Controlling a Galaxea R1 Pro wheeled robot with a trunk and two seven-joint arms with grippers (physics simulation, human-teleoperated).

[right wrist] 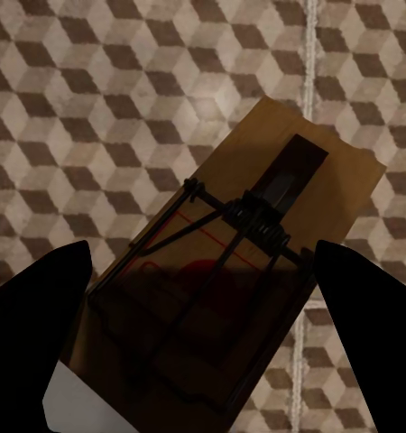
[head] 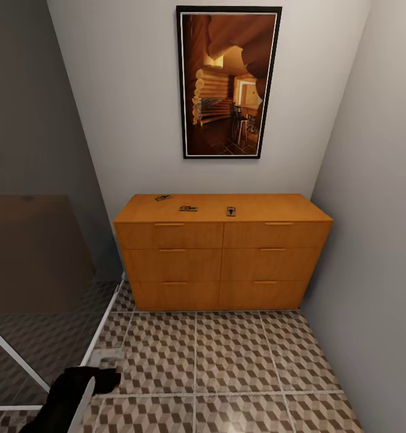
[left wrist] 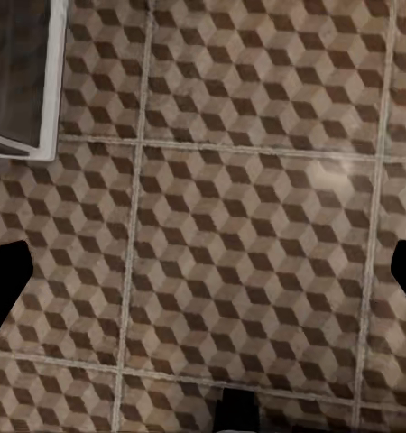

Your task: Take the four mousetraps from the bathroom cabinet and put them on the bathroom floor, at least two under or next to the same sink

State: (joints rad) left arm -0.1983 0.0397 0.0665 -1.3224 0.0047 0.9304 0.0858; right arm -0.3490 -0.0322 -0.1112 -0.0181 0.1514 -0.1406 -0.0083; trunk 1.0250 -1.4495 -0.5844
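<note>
- Left gripper point(left wrist: 203, 271) — fingers spread wide, holding nothing, above the bathroom floor point(head: 239, 361).
- Three mousetraps point(head: 188, 208) lie on the cabinet point(head: 221, 258) top, well apart.
- Right gripper point(right wrist: 203, 271) clamps a fourth mousetrap point(right wrist: 248, 262) — above floor tiles.

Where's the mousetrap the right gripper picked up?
In the right wrist view the mousetrap sits between the right gripper's fingers, above the bathroom floor.

The cabinet point(head: 222, 258) looks like smooth orange-brown wood with a faint satin sheen. The mousetrap point(right wrist: 248, 262) is a matt wooden board carrying dark metal wire. The bathroom floor point(head: 227, 361) shows matt printed tiles with pale grout.
</note>
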